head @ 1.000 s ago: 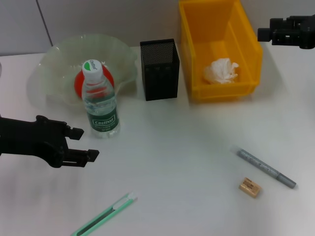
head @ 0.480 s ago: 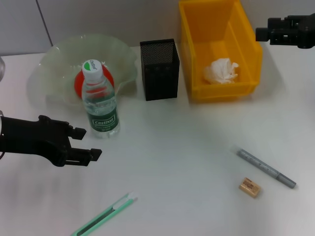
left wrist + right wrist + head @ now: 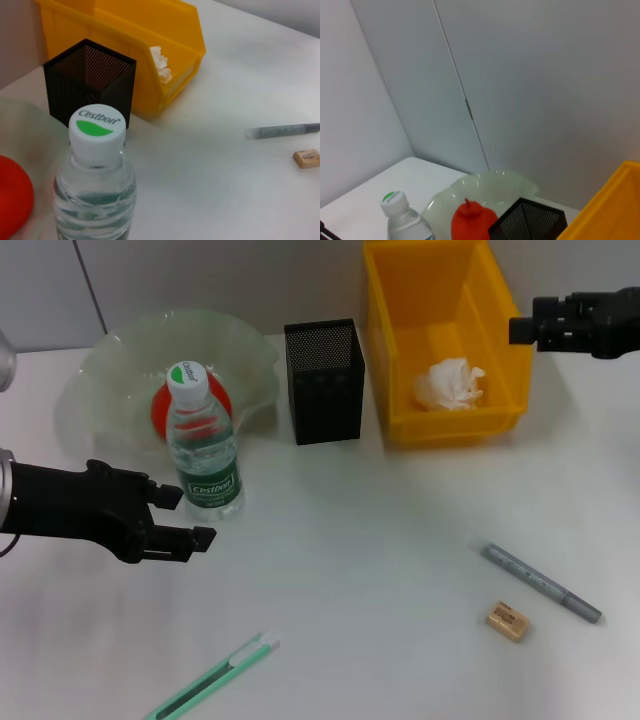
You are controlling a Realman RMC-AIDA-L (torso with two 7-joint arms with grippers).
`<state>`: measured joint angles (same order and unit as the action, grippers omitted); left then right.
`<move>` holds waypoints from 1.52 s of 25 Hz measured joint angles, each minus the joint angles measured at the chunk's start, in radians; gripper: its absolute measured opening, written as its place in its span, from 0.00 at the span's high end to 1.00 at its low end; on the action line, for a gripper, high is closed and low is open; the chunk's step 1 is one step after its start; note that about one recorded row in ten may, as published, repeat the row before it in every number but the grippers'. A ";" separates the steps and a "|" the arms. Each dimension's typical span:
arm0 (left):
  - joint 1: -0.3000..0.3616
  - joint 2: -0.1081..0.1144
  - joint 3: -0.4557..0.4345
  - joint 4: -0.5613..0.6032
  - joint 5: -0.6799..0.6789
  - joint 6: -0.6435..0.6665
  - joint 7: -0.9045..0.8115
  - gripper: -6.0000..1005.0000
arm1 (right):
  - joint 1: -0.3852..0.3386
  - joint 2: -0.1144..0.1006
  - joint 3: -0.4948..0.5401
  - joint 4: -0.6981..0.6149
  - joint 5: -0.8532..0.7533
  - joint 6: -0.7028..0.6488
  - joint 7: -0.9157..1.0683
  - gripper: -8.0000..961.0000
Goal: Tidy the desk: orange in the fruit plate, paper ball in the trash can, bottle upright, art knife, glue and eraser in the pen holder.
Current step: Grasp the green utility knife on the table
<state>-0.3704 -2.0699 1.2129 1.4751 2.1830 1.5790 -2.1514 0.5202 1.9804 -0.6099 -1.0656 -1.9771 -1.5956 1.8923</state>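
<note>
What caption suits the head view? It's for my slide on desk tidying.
Left gripper open beside the upright bottle; art knife, glue and eraser lie on the desk.

The bottle point(image 3: 95, 200) reads "Cestbon" on its cap point(image 3: 97, 128) and label point(image 3: 211, 488).

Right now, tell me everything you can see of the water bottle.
The water bottle is clear plastic with a white cap carrying a green leaf mark and the word Cestbon, and a green label around its lower body. It looks nearly full of water. It stands upright on the white desk, right in front of the pale green fruit plate that holds the orange. The left claw hangs open beside its base without touching it.
</note>
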 joint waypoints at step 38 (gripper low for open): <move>0.010 0.007 0.125 -0.012 0.137 0.042 -0.073 0.34 | 0.046 -0.060 0.005 0.019 -0.010 -0.001 0.034 0.32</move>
<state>-0.3608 -2.0625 1.3381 1.4634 2.3203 1.6214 -2.2248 0.5666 1.9205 -0.6044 -1.0468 -1.9870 -1.5967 1.9263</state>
